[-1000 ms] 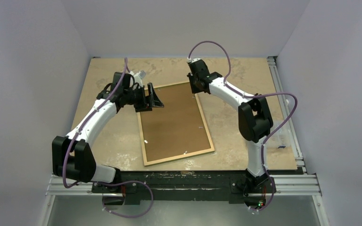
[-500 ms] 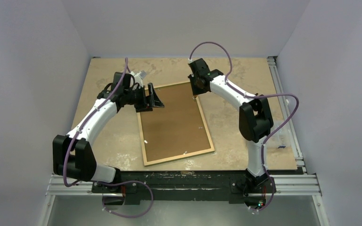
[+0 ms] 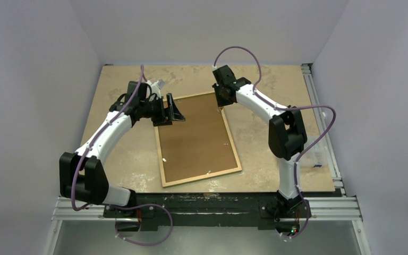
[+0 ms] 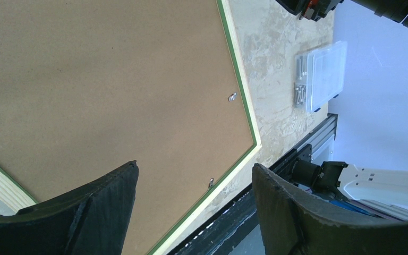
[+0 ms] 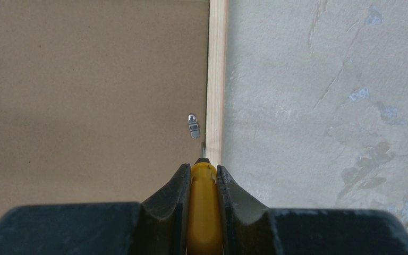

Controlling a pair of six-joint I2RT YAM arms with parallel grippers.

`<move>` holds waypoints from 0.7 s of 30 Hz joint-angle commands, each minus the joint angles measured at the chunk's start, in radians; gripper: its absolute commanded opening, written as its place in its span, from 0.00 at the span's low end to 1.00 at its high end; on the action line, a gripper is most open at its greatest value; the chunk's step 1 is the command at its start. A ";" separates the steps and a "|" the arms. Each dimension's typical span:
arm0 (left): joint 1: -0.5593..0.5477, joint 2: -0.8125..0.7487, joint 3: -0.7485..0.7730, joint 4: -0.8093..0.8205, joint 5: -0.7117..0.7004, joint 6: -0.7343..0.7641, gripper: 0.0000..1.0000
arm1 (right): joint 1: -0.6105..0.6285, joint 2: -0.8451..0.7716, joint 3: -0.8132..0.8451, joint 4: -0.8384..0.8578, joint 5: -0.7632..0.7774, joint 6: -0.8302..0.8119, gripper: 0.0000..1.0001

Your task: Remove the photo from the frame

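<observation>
The frame [image 3: 202, 178] lies face down on the table, its light wood back edge up. The photo's brown fibreboard back [image 3: 196, 138] fills it; the print side is hidden. My left gripper [image 3: 176, 112] hovers open and empty over the frame's far left corner; in the left wrist view [image 4: 195, 170] its jaws stand wide apart above the board [image 4: 111, 90]. My right gripper [image 3: 222, 101] is at the frame's far right edge. It is shut [image 5: 202, 168] on a yellow screwdriver [image 5: 202, 207], whose tip rests beside a small metal clip [image 5: 193, 127] by the wood edge [image 5: 217, 79].
More metal clips [image 4: 232, 97] [image 4: 211, 184] sit along the board's edges. A small clear plastic box [image 4: 319, 74] lies on the table by the right rail. The black and aluminium rail runs along the table's near edge [image 3: 207, 204]. Grey walls close in on three sides.
My right wrist has shifted slightly at the frame's far right edge, still holding the screwdriver. The left arm and the frame have not moved.
</observation>
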 commanded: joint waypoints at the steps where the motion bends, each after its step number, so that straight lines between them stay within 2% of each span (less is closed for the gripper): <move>1: 0.006 -0.006 0.001 0.041 0.021 0.000 0.76 | -0.012 0.026 0.053 0.004 0.038 -0.011 0.00; 21: 0.021 0.016 -0.005 0.060 0.049 -0.016 0.76 | -0.031 0.064 0.064 0.054 -0.074 0.002 0.00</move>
